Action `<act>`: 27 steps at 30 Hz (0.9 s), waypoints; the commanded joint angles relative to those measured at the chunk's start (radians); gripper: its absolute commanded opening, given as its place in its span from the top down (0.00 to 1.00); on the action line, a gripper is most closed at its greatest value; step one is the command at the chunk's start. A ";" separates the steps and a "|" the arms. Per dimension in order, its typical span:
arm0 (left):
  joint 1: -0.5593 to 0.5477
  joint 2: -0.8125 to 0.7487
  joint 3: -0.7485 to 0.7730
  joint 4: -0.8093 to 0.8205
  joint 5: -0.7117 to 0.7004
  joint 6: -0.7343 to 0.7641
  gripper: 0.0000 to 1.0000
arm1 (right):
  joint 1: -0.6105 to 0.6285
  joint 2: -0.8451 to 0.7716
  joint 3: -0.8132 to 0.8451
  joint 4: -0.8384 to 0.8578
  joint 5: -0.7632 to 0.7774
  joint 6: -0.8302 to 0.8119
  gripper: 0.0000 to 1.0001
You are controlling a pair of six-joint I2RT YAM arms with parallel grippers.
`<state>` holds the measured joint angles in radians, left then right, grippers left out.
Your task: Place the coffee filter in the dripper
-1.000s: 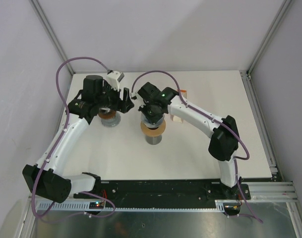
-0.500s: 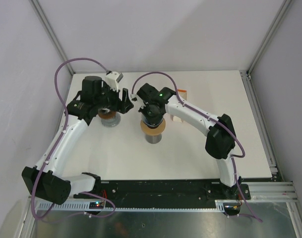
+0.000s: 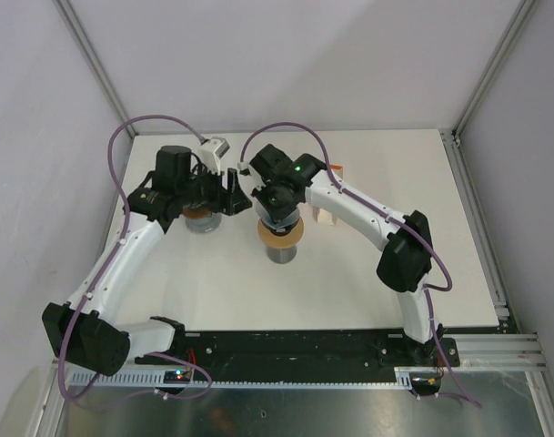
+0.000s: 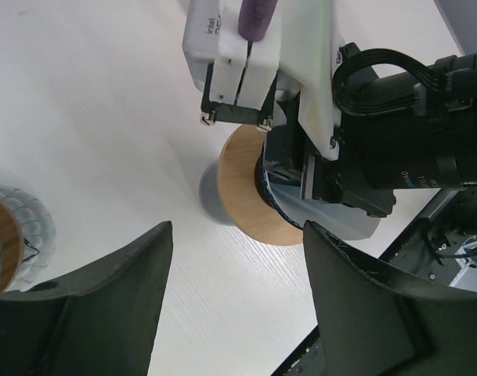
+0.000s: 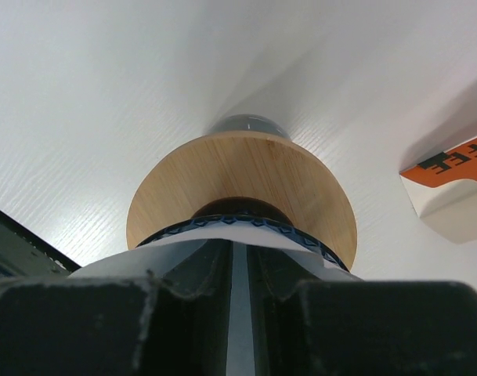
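A round wood-collared dripper on a grey cup [image 3: 280, 240] stands mid-worktop [image 3: 367, 291], with a white paper filter [image 5: 222, 233] in its top. A round glass vessel with a wooden collar [image 3: 201, 221] stands to its left, and an orange-labelled white box [image 5: 449, 205] just behind on its right.

The right pincer [image 5: 238, 254] covers the mouth of the dripper [image 5: 242, 176]; whether its blurred fingers grip the coffee filter [image 5: 240, 229] cannot be told. The orange-and-white box [image 5: 451, 192] is cut by the right edge of the right wrist's picture, the glass vessel [image 4: 33, 227] by the left edge of the left wrist's.
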<state>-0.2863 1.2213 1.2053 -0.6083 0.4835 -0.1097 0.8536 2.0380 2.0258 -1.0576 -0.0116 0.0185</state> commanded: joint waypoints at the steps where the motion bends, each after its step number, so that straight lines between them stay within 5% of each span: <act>1: -0.012 0.018 -0.010 0.025 0.045 -0.044 0.28 | -0.006 -0.059 0.047 0.001 0.012 0.011 0.81; 8: -0.045 0.079 -0.001 0.053 0.046 -0.070 0.34 | -0.004 -0.087 0.037 0.005 0.012 0.018 0.76; 16: -0.071 0.127 -0.010 0.080 0.013 -0.079 0.58 | -0.013 -0.127 -0.057 0.077 -0.003 0.034 0.74; 27: -0.085 0.120 -0.043 0.098 0.006 -0.066 0.60 | -0.015 -0.281 -0.177 0.264 0.010 0.031 0.64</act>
<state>-0.3622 1.3514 1.1740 -0.5198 0.4999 -0.1761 0.8402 1.9099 1.8969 -0.9585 -0.0139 0.0475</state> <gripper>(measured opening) 0.399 0.340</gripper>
